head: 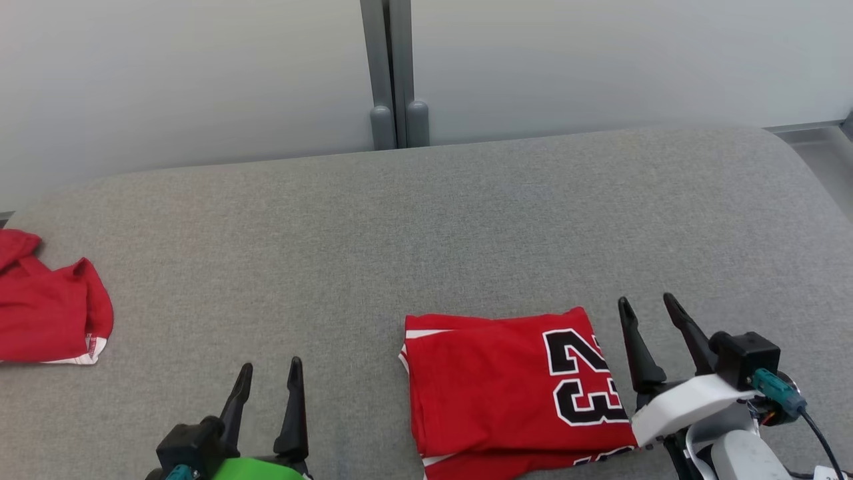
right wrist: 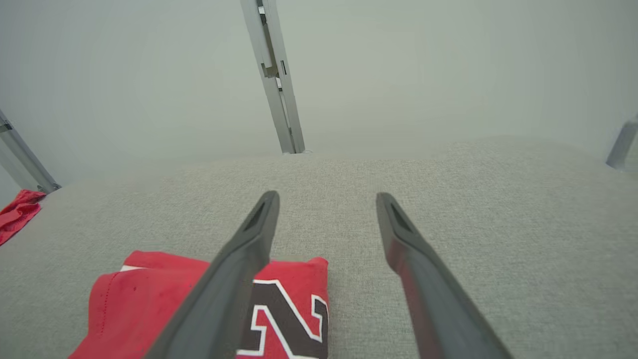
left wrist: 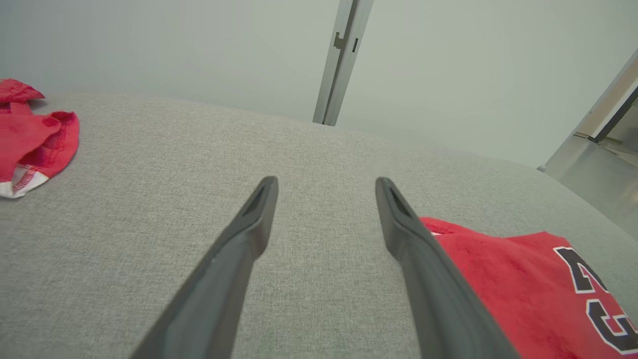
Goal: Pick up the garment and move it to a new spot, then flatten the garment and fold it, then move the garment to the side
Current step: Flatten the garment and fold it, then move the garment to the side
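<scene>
Plainly, the folded red jersey (head: 506, 393), its black-and-white 23 facing up, lay on the grey cloth-covered desk (head: 400, 220), near the front and to the robot's right of centre, a neat rectangle with its layers stacked. The right gripper (head: 646, 298) hovered just beside the jersey's right edge, its fingers spread wide and holding nothing. The left gripper (head: 272, 363) sat well apart to the left over bare cloth, fingers likewise spread and empty. A second red garment (head: 46, 307) lay crumpled at the far left edge of the desk. Judging by the tidy fold, the step left was probably the move to the side, and that was where trouble could start. A pinch that caught only the top layer would peel the fold open as the arm lifted. A one-sided grip from the right would let the far half sag and slide out of square. Dragging instead of lifting would likely rumple the lower layers against the rough cloth. Carried too far left, the jersey could land on the other red garment and tangle with it
</scene>
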Motion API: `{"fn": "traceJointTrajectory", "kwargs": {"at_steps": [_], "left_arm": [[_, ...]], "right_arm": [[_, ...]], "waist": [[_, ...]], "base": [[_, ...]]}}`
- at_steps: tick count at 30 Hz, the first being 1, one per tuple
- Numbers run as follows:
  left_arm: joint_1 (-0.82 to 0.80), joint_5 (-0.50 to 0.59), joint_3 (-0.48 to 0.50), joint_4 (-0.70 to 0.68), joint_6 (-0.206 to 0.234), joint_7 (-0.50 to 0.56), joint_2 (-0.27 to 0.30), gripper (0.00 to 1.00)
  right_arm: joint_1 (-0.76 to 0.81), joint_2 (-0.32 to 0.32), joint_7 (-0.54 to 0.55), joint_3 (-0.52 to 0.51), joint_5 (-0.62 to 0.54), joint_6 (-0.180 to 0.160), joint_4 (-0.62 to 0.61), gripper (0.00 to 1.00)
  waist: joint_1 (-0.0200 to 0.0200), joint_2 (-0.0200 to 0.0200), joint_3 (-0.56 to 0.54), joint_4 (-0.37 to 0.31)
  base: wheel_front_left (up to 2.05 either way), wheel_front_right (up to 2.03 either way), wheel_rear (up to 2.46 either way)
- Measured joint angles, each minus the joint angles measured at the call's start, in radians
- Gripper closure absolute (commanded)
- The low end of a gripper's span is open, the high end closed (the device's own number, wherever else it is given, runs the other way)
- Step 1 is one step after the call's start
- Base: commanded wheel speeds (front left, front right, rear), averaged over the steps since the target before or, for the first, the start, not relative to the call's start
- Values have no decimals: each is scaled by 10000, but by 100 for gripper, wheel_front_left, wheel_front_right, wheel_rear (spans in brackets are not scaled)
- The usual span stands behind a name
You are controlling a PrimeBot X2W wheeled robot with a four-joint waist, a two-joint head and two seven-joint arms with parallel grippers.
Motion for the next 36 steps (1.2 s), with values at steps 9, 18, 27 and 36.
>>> {"fn": "traceJointTrajectory", "kwargs": {"at_steps": [9,18,27,36], "left_arm": [[375,495,669,109,-378,0,-314,0],[372,855,903,316,-593,0,-470,0],[359,1053,1064,353,-685,0,-531,0],[352,1216,1152,385,-744,0,-560,0]], "right_arm": [[790,2,0,-295,96,0,-362,0],[872,4,0,-360,-198,0,-382,0],[872,4,0,-362,-288,0,-372,0],[765,2,0,-249,-617,0,230,0]], "waist": [[0,0,-91,-126],[0,0,-89,-148],[0,0,-53,-100],[0,0,-47,-69]], "base": [[0,0,0],[0,0,0],[0,0,0],[0,0,0]]}}
